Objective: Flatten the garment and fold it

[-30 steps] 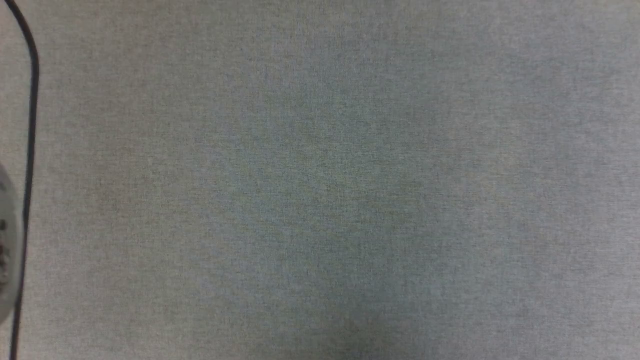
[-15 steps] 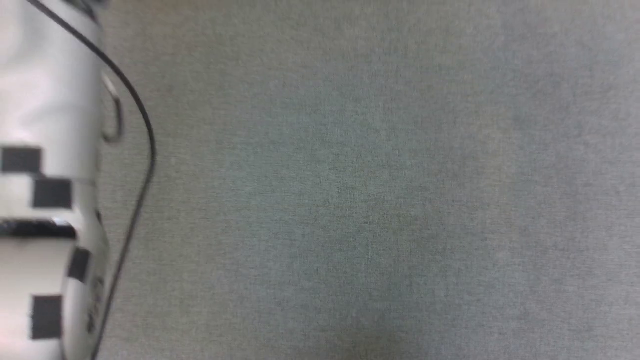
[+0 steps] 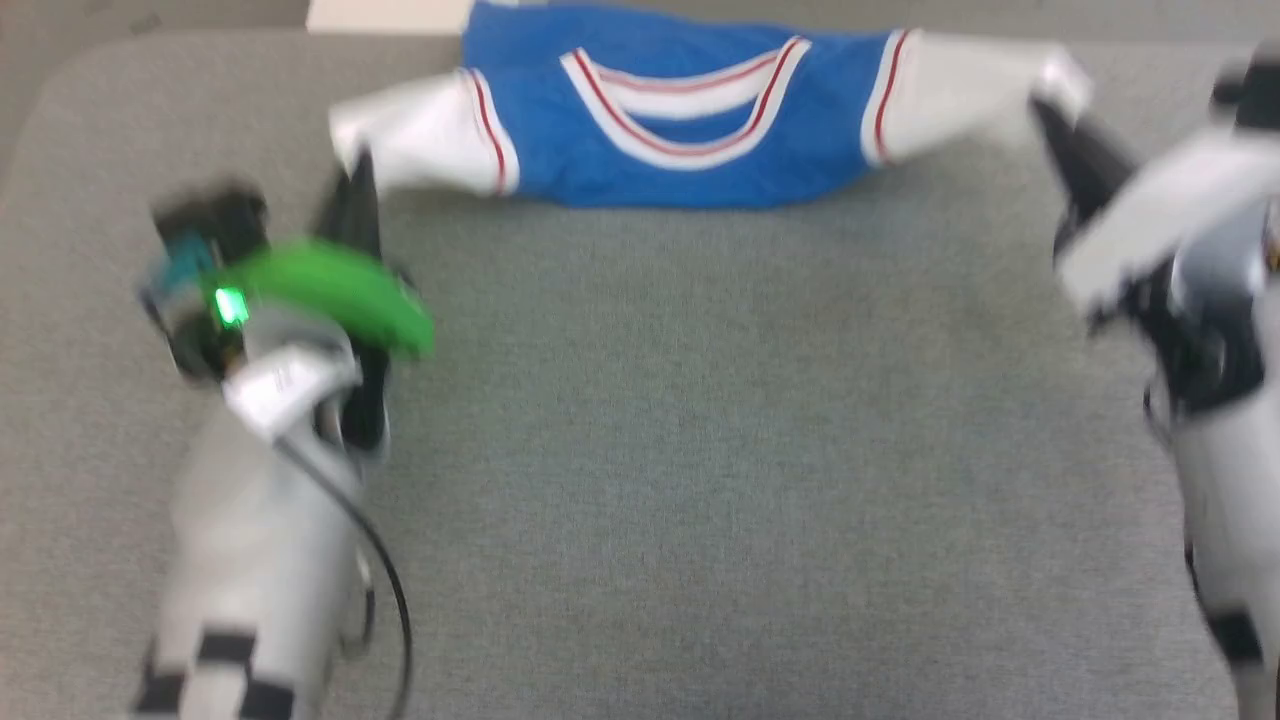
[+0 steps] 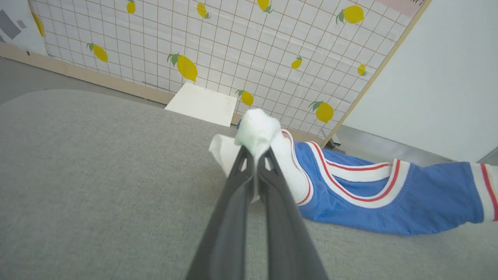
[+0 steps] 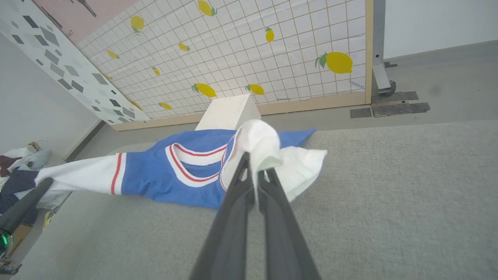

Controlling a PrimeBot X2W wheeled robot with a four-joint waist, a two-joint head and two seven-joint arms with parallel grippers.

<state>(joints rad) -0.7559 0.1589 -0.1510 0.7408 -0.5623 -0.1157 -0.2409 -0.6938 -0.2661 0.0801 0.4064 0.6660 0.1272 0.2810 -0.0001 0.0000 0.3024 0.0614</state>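
The garment (image 3: 690, 150) is held stretched along the far edge of the grey table (image 3: 700, 450), royal blue with a red-and-white striped collar facing up and white sleeves pulled out to both sides. My left gripper (image 3: 355, 165) is shut on the end of the left white sleeve (image 4: 256, 128), which bunches above its fingertips (image 4: 249, 163). At the far right my right gripper (image 3: 1045, 105) is shut on the other white sleeve (image 5: 260, 144). The blue body (image 4: 389, 210) (image 5: 155, 175) hangs between both grips.
A white box (image 4: 202, 105) (image 5: 229, 112) stands just beyond the table's far edge, in front of a lemon-patterned panel (image 4: 233, 46). A heap of clothes (image 5: 19, 163) lies on the floor at the left of the right wrist view. Broad grey surface spreads in front of the garment.
The head camera has swung: earlier it showed just grey surface with a forearm entering at the left, now the garment and both grippers are in view, blurred by motion.
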